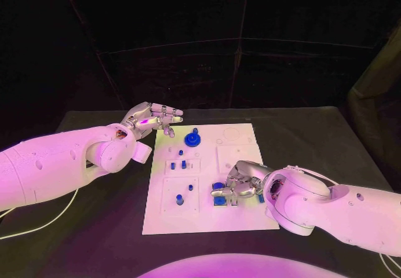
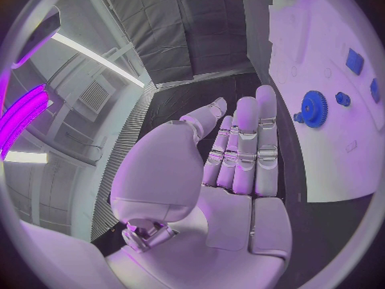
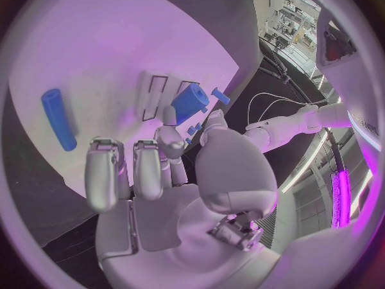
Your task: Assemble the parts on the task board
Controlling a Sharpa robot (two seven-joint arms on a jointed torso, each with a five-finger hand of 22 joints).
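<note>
near edge: white task board (image 1: 159, 223) lies flat on the black table (image 1: 334, 133); bare board strip along its front edge, dark tabletop open on every side.
right hand (image 1: 238, 180): over the board's near right part, fingers curled down round a blue cylinder (image 3: 189, 103); thumb and a finger sit against it, but it doesn't hold the part. Cylinder is short and smooth with a flat end.
rod: long round blue rod (image 3: 58, 118) lies flat on the board, well apart from the right hand's fingers (image 3: 102, 176).
mid board: small blue pegs (image 1: 179, 165) stand in the square recesses left of the right hand, another blue peg (image 1: 179, 199) nearer the front; open white surface between them.
gear: blue toothed gear (image 1: 192, 139) sits on the far part of the board, a small blue knob (image 2: 342, 99) just beside it.
left hand (image 1: 151, 120): at the board's far left corner, off to the side of the gear, not touching it; fingers straight and together, palm bare, holds nothing.
far: bare dark table behind the board.
</note>
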